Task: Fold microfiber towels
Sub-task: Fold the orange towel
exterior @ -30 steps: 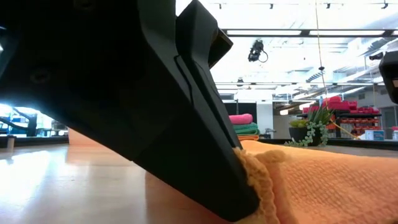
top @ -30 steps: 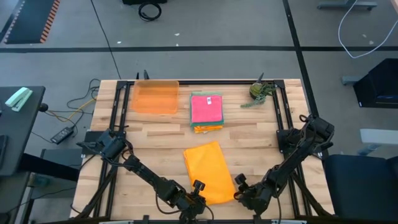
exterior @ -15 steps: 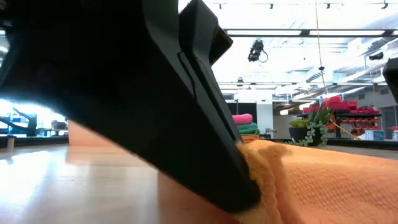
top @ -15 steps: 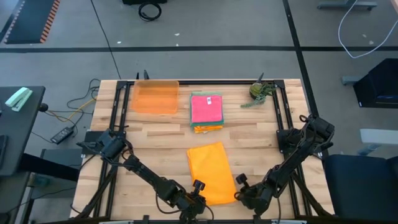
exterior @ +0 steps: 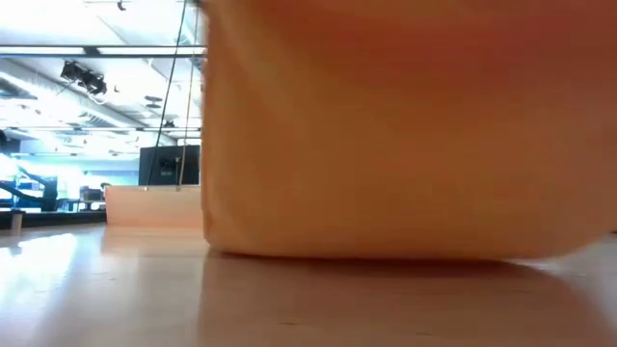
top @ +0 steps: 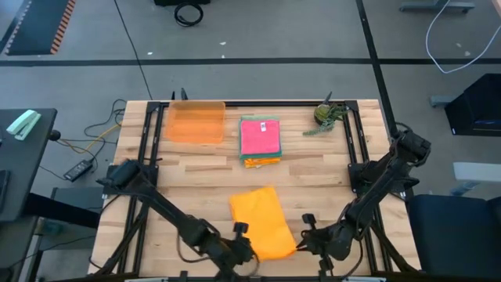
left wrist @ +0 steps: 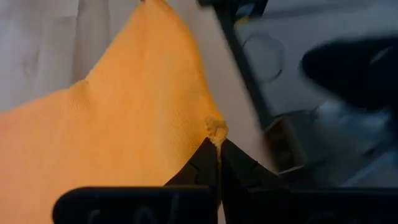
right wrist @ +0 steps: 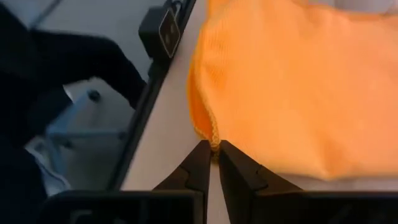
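An orange-yellow microfiber towel (top: 262,223) lies at the table's near middle, its far part on the wood and its near edge raised. In the low view it fills much of the picture as a hanging orange sheet (exterior: 405,135). My left gripper (top: 243,251) is shut on its near left corner, and my right gripper (top: 301,243) is shut on its near right corner. A stack of folded towels (top: 261,139), pink on top, rests on the table at the far middle. My left gripper pinches the towel's near left corner (left wrist: 216,129) between its two fingertips, at the hemmed edge. The fingers come from the table's left side. The corner is raised and the cloth runs away from it slack. My right gripper pinches the towel's near right corner (right wrist: 213,138) between its two fingertips, at the hem. The fingers come from the table's right side. The corner is lifted off the wood, and the cloth beyond it sags slack.
A translucent orange tray (top: 196,121) stands at the far left. A small potted plant (top: 327,116) stands at the far right. Bare wood lies left and right of the towel. The table's near edge and black frame (right wrist: 163,37) are close to both grippers.
Both grippers have gone up with the towel's near corners. The near edge has lifted off the table and now hangs in front of the low camera, while the far part has stayed on the wood.
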Robot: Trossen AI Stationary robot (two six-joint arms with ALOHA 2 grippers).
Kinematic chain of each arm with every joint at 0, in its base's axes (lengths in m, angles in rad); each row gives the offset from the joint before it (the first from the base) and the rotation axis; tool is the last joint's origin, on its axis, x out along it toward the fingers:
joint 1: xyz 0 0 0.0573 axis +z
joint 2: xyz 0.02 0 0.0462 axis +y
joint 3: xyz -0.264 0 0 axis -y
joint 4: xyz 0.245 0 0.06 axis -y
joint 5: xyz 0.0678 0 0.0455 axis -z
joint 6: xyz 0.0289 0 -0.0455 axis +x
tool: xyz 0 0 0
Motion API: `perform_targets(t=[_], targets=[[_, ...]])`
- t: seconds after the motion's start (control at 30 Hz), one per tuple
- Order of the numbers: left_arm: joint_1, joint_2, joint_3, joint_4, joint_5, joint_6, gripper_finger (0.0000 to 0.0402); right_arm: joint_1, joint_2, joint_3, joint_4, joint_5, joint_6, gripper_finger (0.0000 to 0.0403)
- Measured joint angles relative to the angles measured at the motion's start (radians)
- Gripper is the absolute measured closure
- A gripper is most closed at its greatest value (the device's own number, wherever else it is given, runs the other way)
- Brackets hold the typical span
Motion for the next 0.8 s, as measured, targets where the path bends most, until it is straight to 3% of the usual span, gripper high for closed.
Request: perform_targets(t=[0.13,0.3,0.4,0.6,0.8], targets=[[-0.04,-0.103,-0.223,0.313,-0.047,-0.169,0.0395,0.0,-0.006,0.0,0.031,0.0,0.079,0.0364],[-0.078,-0.191,-0.542,0.7,-0.229,-0.405,0.0395,-0.056,0.016,0.0,0.131,0.039,0.119,0.0364],[-0.09,-0.212,-0.662,0.864,-0.319,-0.487,0.0395,-0.128,0.014,0.001,0.145,0.042,0.118,0.0364],[-0.129,-0.209,-0.75,0.88,-0.512,-0.607,0.0395,-0.338,0.024,0.001,0.109,-0.054,0.123,0.0364],[-0.118,-0.209,-0.759,0.753,-0.625,-0.653,0.0395,-0.478,0.024,0.0,0.034,-0.103,0.131,0.0364]])
